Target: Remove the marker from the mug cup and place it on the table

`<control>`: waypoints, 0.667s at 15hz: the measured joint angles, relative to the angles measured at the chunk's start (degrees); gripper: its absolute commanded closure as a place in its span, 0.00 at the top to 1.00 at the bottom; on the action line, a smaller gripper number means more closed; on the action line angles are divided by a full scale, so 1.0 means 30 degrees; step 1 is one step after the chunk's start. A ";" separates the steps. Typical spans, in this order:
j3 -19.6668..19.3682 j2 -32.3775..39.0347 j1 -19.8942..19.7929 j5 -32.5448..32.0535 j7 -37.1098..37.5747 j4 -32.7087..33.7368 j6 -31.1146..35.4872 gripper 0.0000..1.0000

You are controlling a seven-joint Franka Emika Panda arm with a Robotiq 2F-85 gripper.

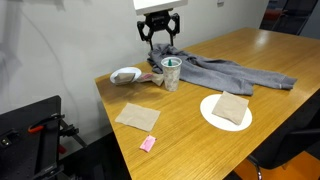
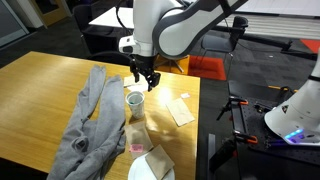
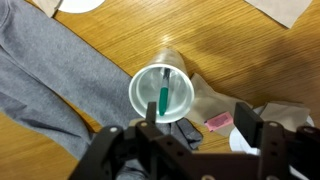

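1. Jaws: spread wide and holding nothing. They hang above the mug cup (image 1: 171, 72), clear of its rim in both exterior views. In the wrist view the cup (image 3: 162, 95) sits slightly ahead of the fingers (image 3: 245, 125), not squarely between them.
2. Marker (image 3: 163, 97): a green stick standing inside the cup below the jaws and leaning on the inner wall. The pictures do not show how far its top rises above the rim.
3. Step in hand, as judged: alignment before the descent. The jaws need a small shift forward so that the marker lies midway between the fingers, with the closing line set across its width.
4. Opening: at this spread the fingers are likely to straddle or strike the rim. Narrowing them first should let both tips enter the mouth of the cup and close on the marker alone.
5. Descent and lift: go down slowly and vertically, since the cup looks light and liable to tip. After closing, rise straight up until the marker is clear of the rim.
6. Neighbours: the grey cloth (image 1: 225, 72) lies under and beyond the jaws, beside the cup. A white bowl (image 1: 126, 75) sits near the cup on the opposite side.
7. Placement: bare surface (image 1: 190, 140) lies on the side of the jaws away from the cloth. The marker is best laid flat there.
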 measured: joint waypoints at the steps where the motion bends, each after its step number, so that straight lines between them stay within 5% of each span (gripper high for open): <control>1: 0.0031 0.0083 -0.0047 0.0002 -0.0039 0.0082 0.0000 0.73; 4: 0.0110 0.0393 -0.0133 0.0087 -0.0645 0.0403 0.0000 0.75; 10: 0.0512 0.1235 -0.0209 0.0045 -0.1075 0.1185 0.0000 0.60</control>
